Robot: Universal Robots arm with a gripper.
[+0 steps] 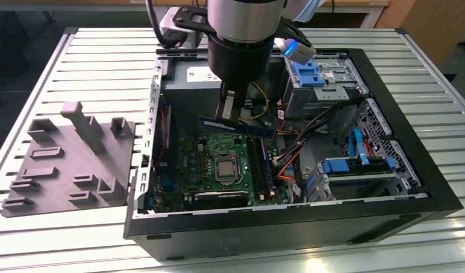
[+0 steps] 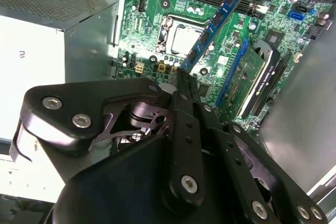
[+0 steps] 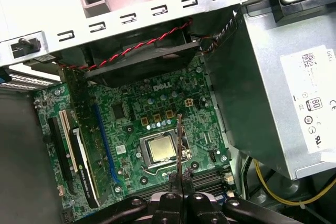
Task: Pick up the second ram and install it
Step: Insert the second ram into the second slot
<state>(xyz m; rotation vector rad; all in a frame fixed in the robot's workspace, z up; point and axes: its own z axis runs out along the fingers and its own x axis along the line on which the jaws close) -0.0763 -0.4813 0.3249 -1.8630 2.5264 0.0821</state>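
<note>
Blue second ram (image 1: 255, 129) within gripper (image 1: 230, 118)

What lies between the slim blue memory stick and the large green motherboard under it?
Only bare air: in the second wrist view the gripper holds the slim blue memory stick clear above the green motherboard.

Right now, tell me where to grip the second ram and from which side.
Grip the second ram by its upper long edge, from above, jaws pinching its flat faces, as the gripper does. It is thin, stands on edge, and its lower edge faces the motherboard.
</note>
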